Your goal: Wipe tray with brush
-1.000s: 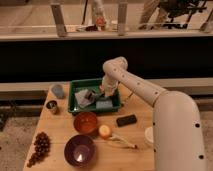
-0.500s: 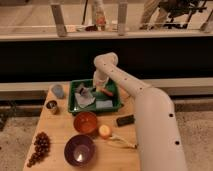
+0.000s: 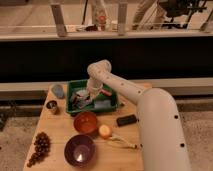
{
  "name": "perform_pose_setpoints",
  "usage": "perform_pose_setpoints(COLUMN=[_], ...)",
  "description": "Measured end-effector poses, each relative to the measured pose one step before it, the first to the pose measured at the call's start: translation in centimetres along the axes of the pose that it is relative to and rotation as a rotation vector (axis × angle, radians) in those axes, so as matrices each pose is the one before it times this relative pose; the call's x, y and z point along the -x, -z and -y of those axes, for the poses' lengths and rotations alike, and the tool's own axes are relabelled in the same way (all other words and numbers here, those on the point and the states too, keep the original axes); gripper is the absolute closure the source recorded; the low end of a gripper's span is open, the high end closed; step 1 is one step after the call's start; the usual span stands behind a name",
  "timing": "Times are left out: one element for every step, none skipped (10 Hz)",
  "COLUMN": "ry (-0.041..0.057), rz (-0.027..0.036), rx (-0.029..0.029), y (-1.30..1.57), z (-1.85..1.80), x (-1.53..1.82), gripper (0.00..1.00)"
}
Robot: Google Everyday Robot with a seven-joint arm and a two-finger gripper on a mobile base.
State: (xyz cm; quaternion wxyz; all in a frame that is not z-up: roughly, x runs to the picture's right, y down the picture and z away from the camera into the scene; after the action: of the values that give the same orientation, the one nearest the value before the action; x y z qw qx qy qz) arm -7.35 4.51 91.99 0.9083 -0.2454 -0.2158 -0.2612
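My arm [image 3: 125,90] reaches from the lower right, bends at an elbow above the back of the desk [image 3: 60,130], and drops into the tray [image 3: 111,88]. My gripper [image 3: 82,97] sits low inside the tray, over its left half, among some pale and grey things I cannot sort out. It is shut; whether it is holding something thin, I cannot tell. I cannot pick out the brush with any certainty; it may be among the dark shapes by the gripper.

The tray is green, with low walls, and lies at the back of the desk, near its middle. Something small and red [image 3: 106,92] lies in its right part, just beside my wrist.

Left of the tray, a grey rounded object [image 3: 58,90] rests near the desk's back edge, and a small dark cup [image 3: 51,106] stands just in front of it. In front of the tray is an orange bowl [image 3: 86,122], and nearer still a purple bowl [image 3: 79,149]. A yellow-orange ball [image 3: 104,131] sits just right of the orange bowl. A flat black block [image 3: 126,120] lies to the right, in front of the tray's right corner. A bunch of dark grapes [image 3: 39,146] lies at the front left.
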Motion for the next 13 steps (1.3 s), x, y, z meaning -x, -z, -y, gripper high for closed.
perform_pose_setpoints(ry=[0.01254,0.00872,0.00503,0.00469,0.00214,-0.00605,-0.01096,-0.01002,-0.01246,-0.0117,-0.01697,-0.0149,-0.00233], rz=[-0.00675,-0.0106,-0.01942,-0.01532,-0.02806,-0.02371,-0.02487,-0.01901,-0.01122,-0.00924,-0.00968,-0.00736,0.00198], rx=[0.00505,0.0039,0.00604,0.00775,0.0097,0.00796,0.00651,0.00089,-0.00323,-0.00547,-0.00571,-0.01058,-0.00746], y=[0.785,0.722,0.845,0.404,0.565,0.305,0.142,0.045,-0.026,-0.036,-0.07,-0.144,-0.193], z=[-1.595,-1.023,-1.034,-0.536,-0.49,-0.281,0.028,0.804,1.096,1.225,1.187,1.775,1.237], x=[-0.576,-0.488,-0.777,-0.406,-0.787,-0.862,-1.035,-0.732,-0.643,-0.507,-0.687,0.016,1.135], gripper=[1.0,1.0,1.0,1.0,1.0,1.0,1.0,1.0,1.0,1.0,1.0,1.0,1.0])
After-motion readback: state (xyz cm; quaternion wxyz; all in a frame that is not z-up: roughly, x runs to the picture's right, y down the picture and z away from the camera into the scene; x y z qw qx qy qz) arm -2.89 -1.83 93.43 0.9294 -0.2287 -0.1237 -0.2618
